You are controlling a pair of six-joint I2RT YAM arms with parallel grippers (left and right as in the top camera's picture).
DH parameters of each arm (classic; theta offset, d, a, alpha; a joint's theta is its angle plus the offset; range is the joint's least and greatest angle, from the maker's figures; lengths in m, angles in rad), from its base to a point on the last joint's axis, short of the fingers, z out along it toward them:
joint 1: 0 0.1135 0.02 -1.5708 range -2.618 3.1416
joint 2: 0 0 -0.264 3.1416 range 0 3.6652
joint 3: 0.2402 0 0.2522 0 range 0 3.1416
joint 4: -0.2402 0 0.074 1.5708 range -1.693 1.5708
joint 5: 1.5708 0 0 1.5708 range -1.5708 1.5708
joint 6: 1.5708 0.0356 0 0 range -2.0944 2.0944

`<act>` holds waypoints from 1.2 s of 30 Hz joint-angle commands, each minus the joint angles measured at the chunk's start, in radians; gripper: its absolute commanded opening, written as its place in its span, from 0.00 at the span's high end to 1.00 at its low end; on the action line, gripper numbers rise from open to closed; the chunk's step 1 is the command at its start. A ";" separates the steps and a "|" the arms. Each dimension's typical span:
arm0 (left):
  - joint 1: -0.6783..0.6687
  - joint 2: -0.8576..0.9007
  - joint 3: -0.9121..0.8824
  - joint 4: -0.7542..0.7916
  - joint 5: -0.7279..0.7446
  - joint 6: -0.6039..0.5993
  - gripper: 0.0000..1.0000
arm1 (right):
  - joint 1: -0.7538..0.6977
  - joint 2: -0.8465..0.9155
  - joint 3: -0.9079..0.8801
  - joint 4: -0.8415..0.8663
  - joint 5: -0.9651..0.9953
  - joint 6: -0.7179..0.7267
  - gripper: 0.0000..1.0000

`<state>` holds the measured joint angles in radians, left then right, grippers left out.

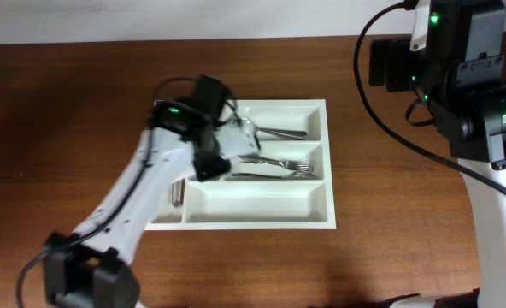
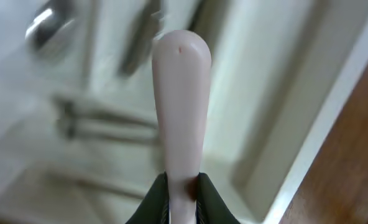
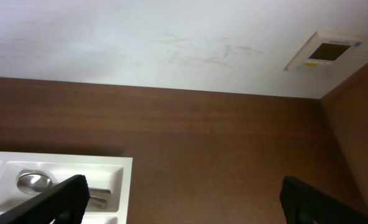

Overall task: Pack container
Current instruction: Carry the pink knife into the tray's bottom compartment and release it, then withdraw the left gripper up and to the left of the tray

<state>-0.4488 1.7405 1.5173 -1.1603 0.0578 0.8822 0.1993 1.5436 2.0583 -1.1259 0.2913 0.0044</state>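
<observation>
Overhead, your left arm reaches across the near-left part of the container [image 1: 261, 224], which lies flat in the middle of the table [image 1: 65, 103] with its wide compartments running left to right. The left gripper [image 2: 183, 190] is pinched hard on the base of a pale handle [image 2: 181, 93]. In the left wrist view the handle's long axis runs straight out from the jaws to a rounded tip. The tray lies directly beneath it, so the piece is already over the container and not beside it. That view is blurred, and I can't tell you for sure which compartment sits under the tip. From above it looks nearest the middle wide one.

For contents, the far wide compartment holds a spoon [image 1: 280, 133] and the middle one holds forks [image 1: 274, 168], laid lengthwise. The bottom compartment [image 1: 253, 204] shows bare. A dark piece [image 1: 177, 192] shows in a narrow upright slot beside your arm; what it is I can't make out.

Your right gripper [image 3: 184, 208] stands spread wide with nothing between its fingers. It is well off to the right of the tray, so the left arm is plainly the nearer one. You'll want the handle's length lined up with the slot before you lower it.
</observation>
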 commanded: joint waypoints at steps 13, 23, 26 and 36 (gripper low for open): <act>-0.108 0.238 0.005 -0.019 0.025 0.072 0.75 | -0.005 0.001 0.008 0.003 0.013 0.012 0.01; -0.101 0.175 0.099 -0.092 -0.002 -0.145 0.01 | -0.005 0.001 0.008 0.002 0.013 0.012 0.01; -0.086 0.126 0.142 -0.150 -0.125 -0.231 0.01 | -0.005 0.001 0.008 0.002 0.013 0.012 0.01; 0.192 -0.153 0.195 -0.235 -0.238 -0.569 0.01 | -0.005 0.001 0.008 0.002 0.013 0.012 0.02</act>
<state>-0.3656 1.6802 1.6947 -1.3888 -0.1394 0.4942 0.1993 1.5436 2.0583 -1.1259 0.2913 0.0036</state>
